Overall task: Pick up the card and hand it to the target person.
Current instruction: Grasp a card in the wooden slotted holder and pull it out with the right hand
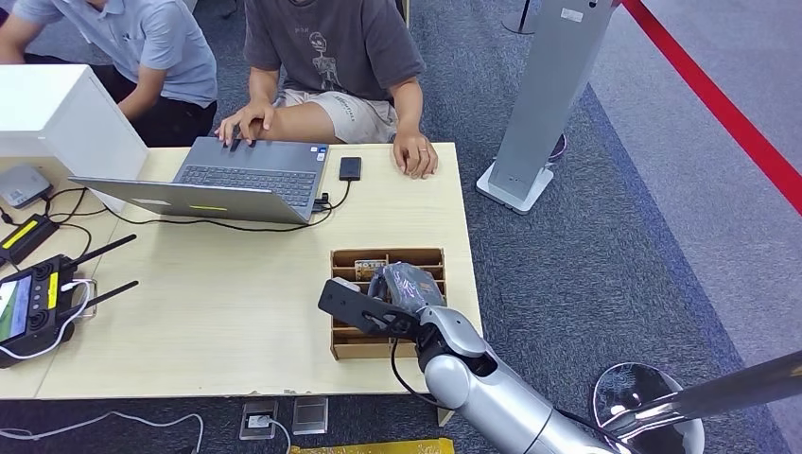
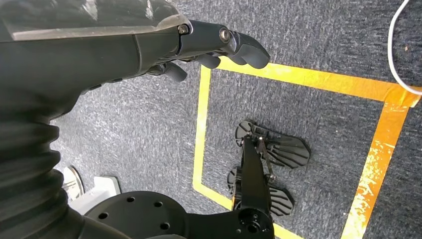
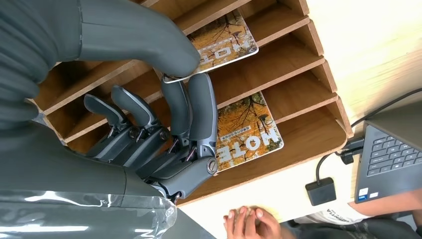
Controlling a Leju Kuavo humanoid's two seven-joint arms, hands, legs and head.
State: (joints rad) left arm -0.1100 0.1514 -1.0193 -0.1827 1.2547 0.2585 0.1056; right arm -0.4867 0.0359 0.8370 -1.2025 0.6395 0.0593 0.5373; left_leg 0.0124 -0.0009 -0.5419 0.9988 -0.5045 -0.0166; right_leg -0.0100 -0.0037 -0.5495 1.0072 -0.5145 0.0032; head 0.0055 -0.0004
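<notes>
A wooden slotted rack (image 1: 355,347) stands at the table's near right edge. Two orange hotel cards lie in its slots: one card (image 3: 230,39) and a second card (image 3: 254,134) one slot over. My right hand (image 1: 402,288) reaches into the rack. Its thumb (image 3: 169,47) lies on the end of the first card, and its fingers (image 3: 199,107) close up against that end from the other side. The target person (image 1: 331,47) sits across the table with a hand (image 1: 414,156) resting on it. My left hand (image 2: 209,45) hangs over the carpet, holding nothing, fingers loosely apart.
An open laptop (image 1: 246,175) and a small black box on a cable lie in front of the person. A remote controller (image 1: 33,307), cables and a white box (image 1: 57,113) are at the left. A second person (image 1: 142,47) sits far left. A grey stand (image 1: 544,104) rises right of the table.
</notes>
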